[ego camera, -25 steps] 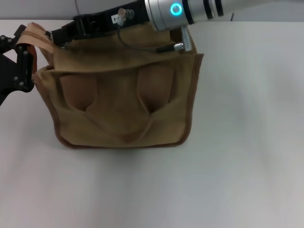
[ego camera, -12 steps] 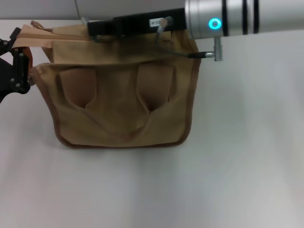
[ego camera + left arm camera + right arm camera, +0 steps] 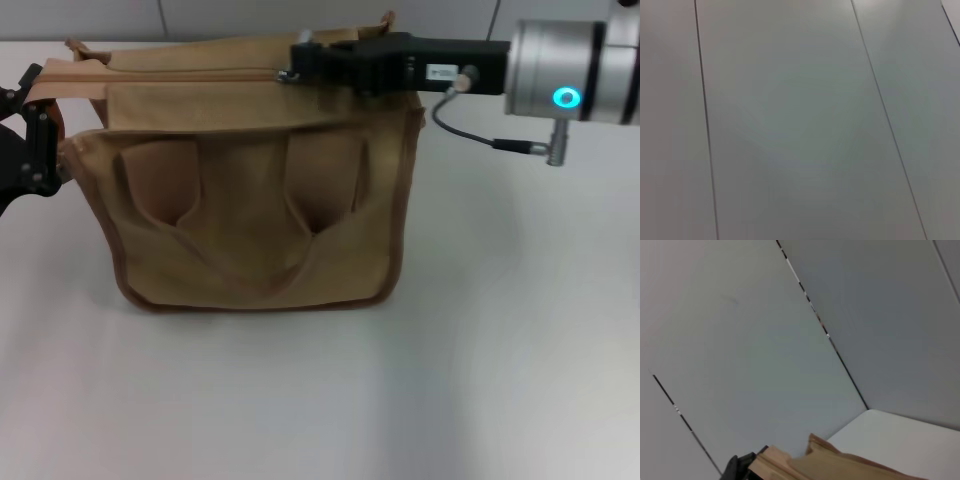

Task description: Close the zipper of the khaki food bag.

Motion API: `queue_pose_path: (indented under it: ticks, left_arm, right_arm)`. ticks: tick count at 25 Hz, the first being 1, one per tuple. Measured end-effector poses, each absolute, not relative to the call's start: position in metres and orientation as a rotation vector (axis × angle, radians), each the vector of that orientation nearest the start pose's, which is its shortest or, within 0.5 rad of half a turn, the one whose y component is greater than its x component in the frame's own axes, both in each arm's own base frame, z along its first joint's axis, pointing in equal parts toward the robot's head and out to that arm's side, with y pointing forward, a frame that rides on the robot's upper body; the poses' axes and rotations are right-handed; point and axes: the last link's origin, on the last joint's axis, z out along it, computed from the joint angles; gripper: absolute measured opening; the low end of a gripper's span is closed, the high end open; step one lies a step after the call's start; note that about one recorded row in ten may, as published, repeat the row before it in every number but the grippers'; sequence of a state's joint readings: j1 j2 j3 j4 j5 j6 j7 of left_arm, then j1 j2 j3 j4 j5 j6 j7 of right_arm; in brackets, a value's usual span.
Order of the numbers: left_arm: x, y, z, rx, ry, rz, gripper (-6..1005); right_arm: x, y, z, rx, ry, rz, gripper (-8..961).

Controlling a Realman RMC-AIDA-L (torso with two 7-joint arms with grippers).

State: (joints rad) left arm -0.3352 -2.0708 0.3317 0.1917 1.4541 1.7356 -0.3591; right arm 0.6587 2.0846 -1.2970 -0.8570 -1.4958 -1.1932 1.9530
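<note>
Rightward along the bag's top, the right gripper [image 3: 292, 70] has drawn back since the earlier frames, from near the left end to about two-thirds across, the zipper [image 3: 185, 73] lying shut behind it.

From that gripper's tip, the closed khaki-taped line runs away toward the bag's left end, while the stretch under and beyond its black body is hidden; its fingers look pinched together on the small silver pull tab, though the grip itself is too small to see clearly. The khaki food bag [image 3: 255, 215] stands upright on the white table [image 3: 500, 350], just below the right gripper. At the bag's left end, the left gripper [image 3: 35, 135] holds the corner fabric clamped between its black fingers.
</note>
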Motion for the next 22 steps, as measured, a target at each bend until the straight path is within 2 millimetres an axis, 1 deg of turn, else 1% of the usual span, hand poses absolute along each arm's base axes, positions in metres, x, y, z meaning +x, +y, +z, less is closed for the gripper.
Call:
queue_pose_path:
  ticks: [7,13,17,20,22]
  left_arm:
    - [-0.315,0.270,0.036,-1.785,-0.091,-0.967,132]
    - [-0.315,0.273,0.035,-1.786,-0.096,-0.960,136]
    - [-0.313,0.276,0.035,-1.791,-0.095,-0.962,138]
    - [-0.311,0.278,0.033,-1.798,-0.109,-0.978,140]
    - [-0.311,0.279,0.034,-1.807,-0.137,-1.004,142]
  right_arm:
    - [0.145,0.384,-0.011,-2.627,0.874,0.998,9]
    - [0.162,0.382,0.004,-2.564,0.870,1.043,8]
    - [0.166,0.381,0.006,-2.553,0.874,1.052,6]
    - [0.165,0.380,0.006,-2.569,0.823,1.068,2]
    - [0.166,0.377,0.005,-2.572,0.766,1.112,0]
